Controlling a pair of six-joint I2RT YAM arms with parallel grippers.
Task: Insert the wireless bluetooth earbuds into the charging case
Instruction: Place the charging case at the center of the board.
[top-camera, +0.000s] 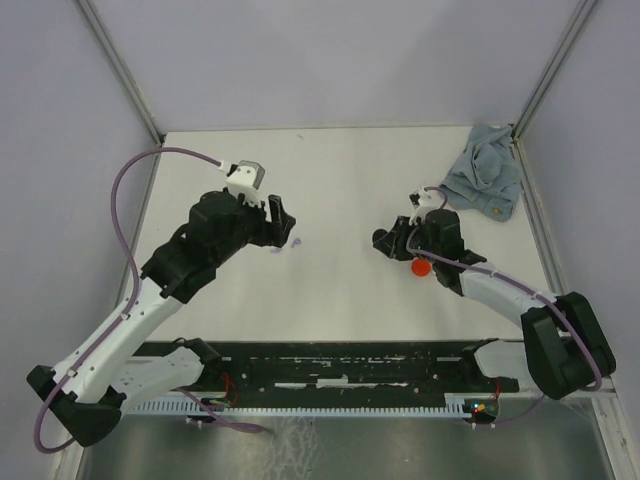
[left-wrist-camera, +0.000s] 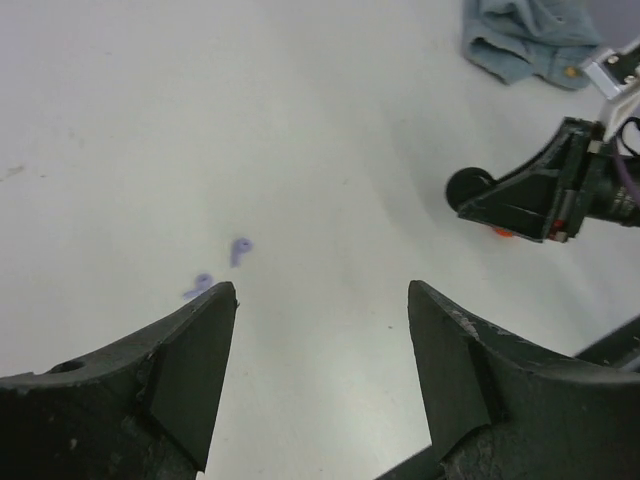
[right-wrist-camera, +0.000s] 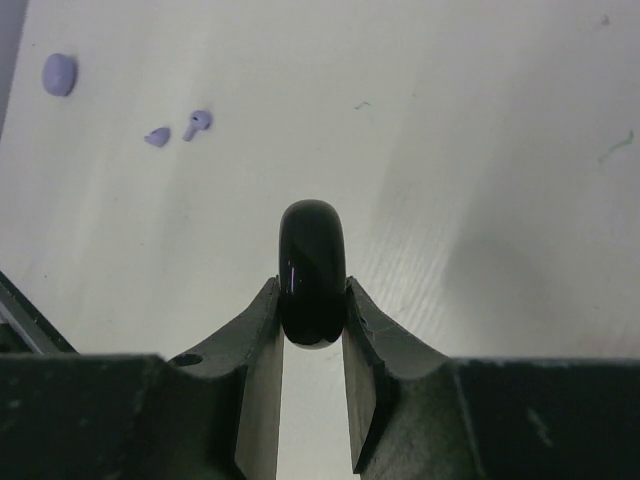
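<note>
Your right gripper (right-wrist-camera: 312, 290) is clamped on a black round case (right-wrist-camera: 312, 245), held on edge between its fingers over the white table (right-wrist-camera: 480, 120). Your left gripper (left-wrist-camera: 322, 290) stands wide open with nothing in it, high over the table. Two lilac earbuds (left-wrist-camera: 240, 249) lie close together on the table just ahead of one of its fingertips (left-wrist-camera: 222, 300), touched by neither gripper. A blue cloth (top-camera: 485, 180) sits crumpled in the far right corner
</note>
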